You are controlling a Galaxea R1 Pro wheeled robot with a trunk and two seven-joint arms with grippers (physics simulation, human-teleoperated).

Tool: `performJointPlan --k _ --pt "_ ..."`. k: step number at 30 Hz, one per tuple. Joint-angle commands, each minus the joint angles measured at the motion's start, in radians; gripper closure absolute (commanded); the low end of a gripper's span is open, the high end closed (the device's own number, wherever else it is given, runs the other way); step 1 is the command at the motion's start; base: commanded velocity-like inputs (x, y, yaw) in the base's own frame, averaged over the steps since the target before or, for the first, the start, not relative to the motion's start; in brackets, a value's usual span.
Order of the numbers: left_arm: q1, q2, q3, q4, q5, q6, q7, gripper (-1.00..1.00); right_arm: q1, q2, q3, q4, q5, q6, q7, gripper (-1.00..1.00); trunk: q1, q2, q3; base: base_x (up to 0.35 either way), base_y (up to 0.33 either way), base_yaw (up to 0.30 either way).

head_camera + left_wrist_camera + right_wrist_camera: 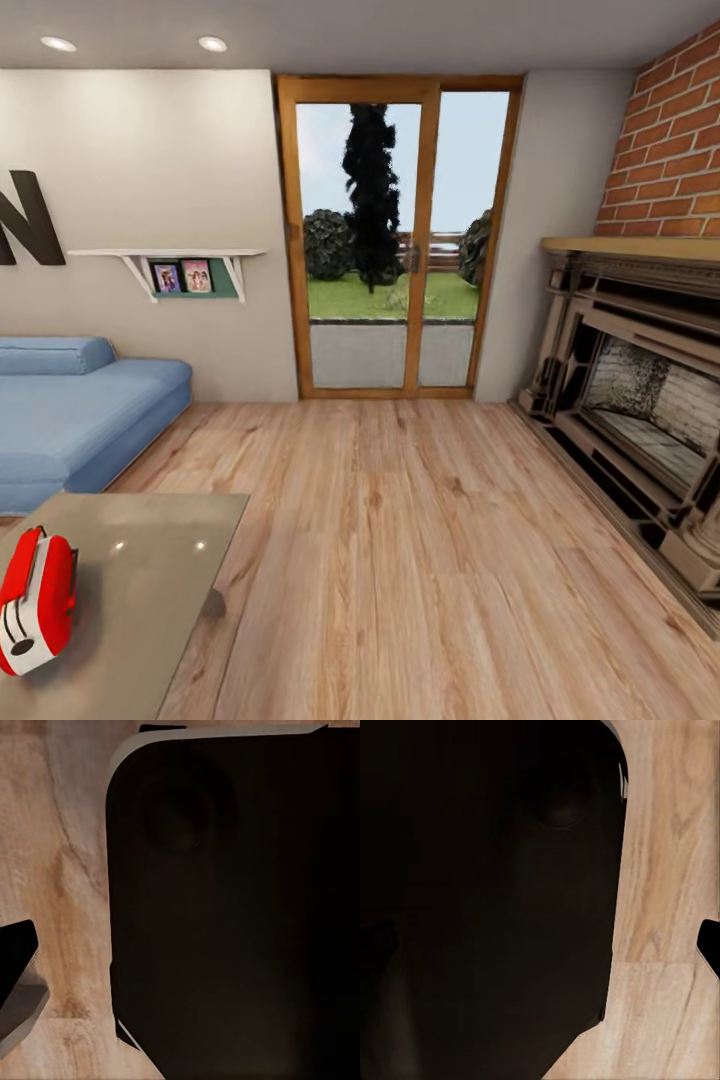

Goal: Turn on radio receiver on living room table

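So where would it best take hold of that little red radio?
Probably the red handle strip along the top of the radio receiver, coming from above: it stands upright near the table's edge, handle uppermost. Its rounded body looks harder to pinch.

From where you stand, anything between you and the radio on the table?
Nothing visible does. The radio receiver sits on the table at the head view's lower left, with bare tabletop around it. The blue sofa lies beyond the table, not in the way.
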Motion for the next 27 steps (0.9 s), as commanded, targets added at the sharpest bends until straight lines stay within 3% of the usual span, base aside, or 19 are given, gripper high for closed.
performJointPlan --k 1,27 --pt "0.000 0.000 0.000 0.000 0.000 0.000 0.000 -1.00 0.000 0.000 0.000 0.000 0.000 0.000 0.000 -1.00 0.000 0.000 0.000 0.323 0.000 0.000" --pt "0.000 0.000 0.000 0.000 0.000 0.000 0.000 -1.00 0.000 0.000 0.000 0.000 0.000 0.001 0.000 -1.00 0.000 0.000 0.000 0.323 0.000 0.000"
